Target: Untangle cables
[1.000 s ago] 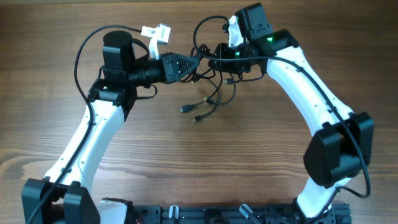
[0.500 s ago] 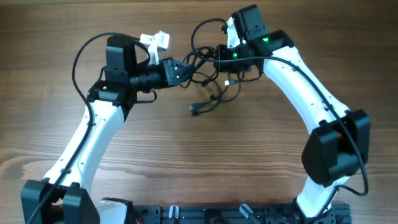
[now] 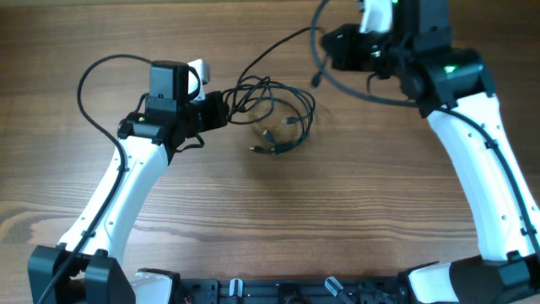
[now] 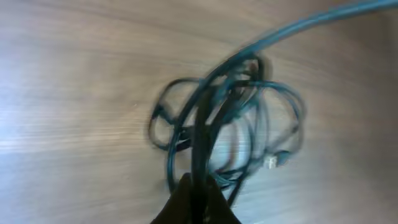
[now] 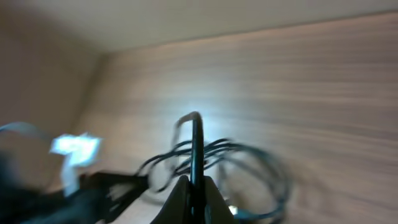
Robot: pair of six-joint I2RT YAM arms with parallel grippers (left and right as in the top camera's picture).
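Observation:
The cables are thin black cords lying as loose loops on the wooden table at centre, with plug ends near their lower edge. My left gripper is shut on strands at the loops' left side. In the left wrist view its jaws pinch a cord, with the loops beyond. My right gripper is raised at the upper right and shut on one cord that stretches back to the loops. The blurred right wrist view shows its jaws on that cord, with the loops below.
A small white camera mount sits on the left wrist and shows as a white blur in the right wrist view. The arms' own thick black wires arc beside each arm. The arm bases stand along the table's front edge.
My right gripper has pulled up and to the right with one cord. My left gripper has drawn back left. The tight tangle has opened into looser loops.

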